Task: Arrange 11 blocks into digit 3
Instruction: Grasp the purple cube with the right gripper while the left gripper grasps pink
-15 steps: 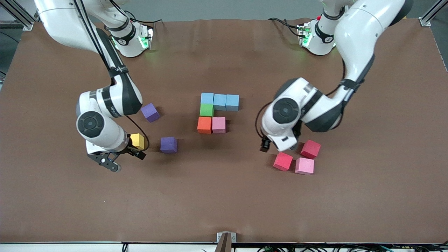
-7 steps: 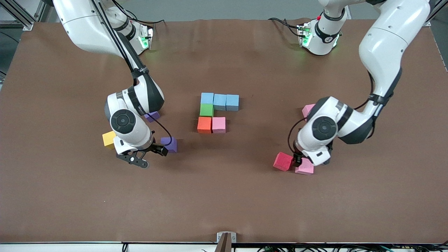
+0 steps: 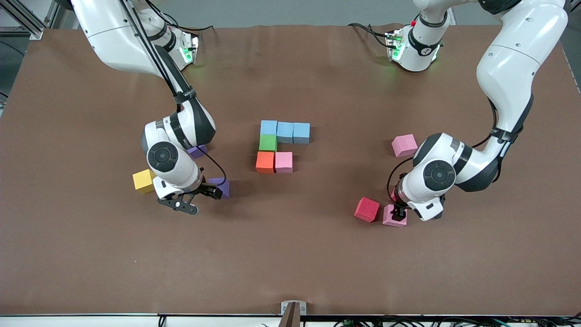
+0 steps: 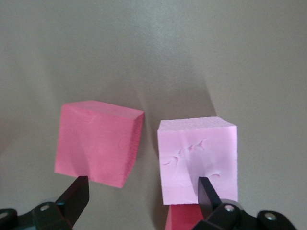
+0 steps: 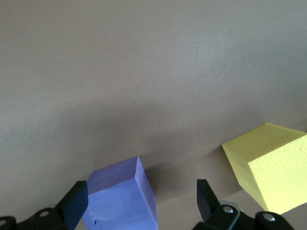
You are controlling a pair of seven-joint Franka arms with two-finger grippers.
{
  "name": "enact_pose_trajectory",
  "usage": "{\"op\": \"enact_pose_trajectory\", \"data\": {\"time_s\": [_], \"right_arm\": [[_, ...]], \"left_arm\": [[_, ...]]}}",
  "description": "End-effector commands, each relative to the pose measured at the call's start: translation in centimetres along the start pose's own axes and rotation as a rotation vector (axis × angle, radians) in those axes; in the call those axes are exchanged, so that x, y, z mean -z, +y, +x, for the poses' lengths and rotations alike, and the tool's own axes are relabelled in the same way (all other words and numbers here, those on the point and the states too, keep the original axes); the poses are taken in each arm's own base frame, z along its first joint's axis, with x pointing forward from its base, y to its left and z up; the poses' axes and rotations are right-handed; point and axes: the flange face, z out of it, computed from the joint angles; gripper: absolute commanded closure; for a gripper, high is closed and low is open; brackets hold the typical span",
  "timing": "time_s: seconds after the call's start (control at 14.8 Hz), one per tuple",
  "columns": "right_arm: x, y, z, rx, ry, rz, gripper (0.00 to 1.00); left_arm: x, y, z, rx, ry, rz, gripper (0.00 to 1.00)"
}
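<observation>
Front view: yellow cube beside right hand, off figure.

Second red foam cube almost wholly covered by left arm's wrist in front view; in left wrist view only a sliver shows beneath the pink foam cube, cut by the frame edge. Both purple foam cubes partly hidden under the right arm. Yellow foam cube clipped at right wrist view's edge.
</observation>
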Motion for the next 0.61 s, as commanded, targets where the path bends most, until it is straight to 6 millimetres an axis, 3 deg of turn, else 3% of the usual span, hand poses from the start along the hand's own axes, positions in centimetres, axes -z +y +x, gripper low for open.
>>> {"op": "enact_pose_trajectory", "data": {"time_s": [0.0,0.54], "right_arm": [[-0.2,-0.9,-1.7,0.03,-0.013,0.021,0.0],[-2.3,-1.5,-3.6,0.054,0.006,0.048,0.0]], "left_arm": [[-0.1,0.7,0.3,0.008,-0.001,-0.029,0.0],[1.0,1.8,1.3,0.038,-0.01,-0.057,0.0]]}}
